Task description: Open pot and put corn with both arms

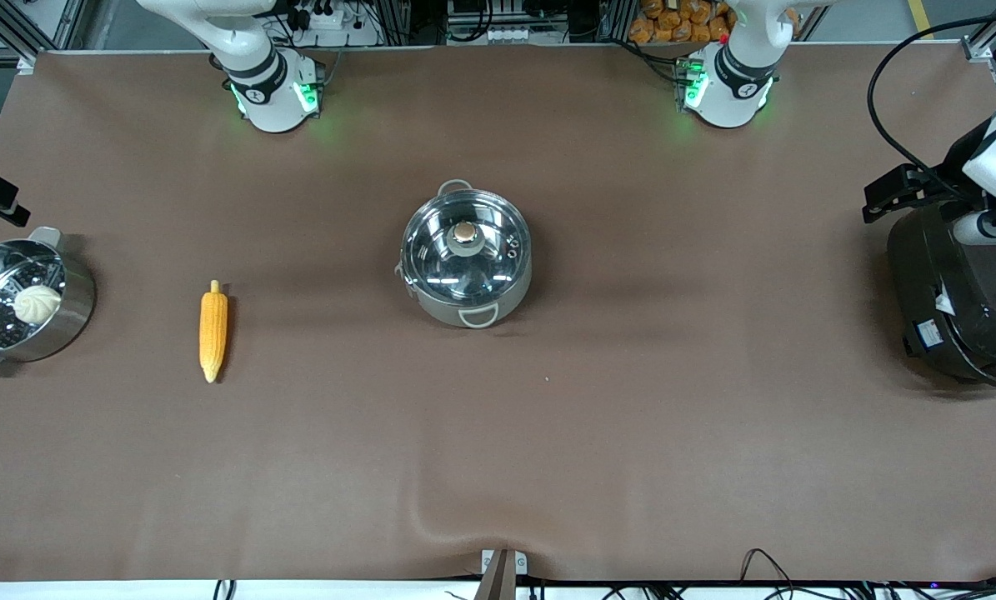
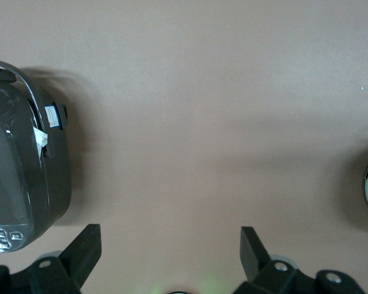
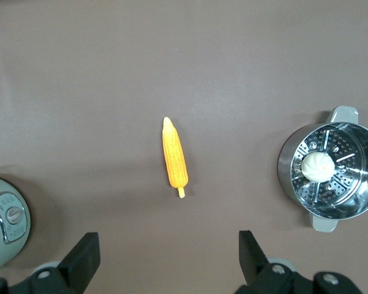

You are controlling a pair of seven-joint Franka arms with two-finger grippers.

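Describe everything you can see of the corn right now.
The corn is a yellow-orange cob with rows of kernels, tapered to a point at the end nearer the front camera, with a short pale stub at the other end. It lies flat on the brown table cover, alone and untouched, between the lidded pot and the steamer pot holding a white bun.

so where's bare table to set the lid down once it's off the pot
Widest bare stretch lies between the pot and the rice cooker; another between pot and corn. Tighter between corn and steamer pot. Both grippers hang open above the table.
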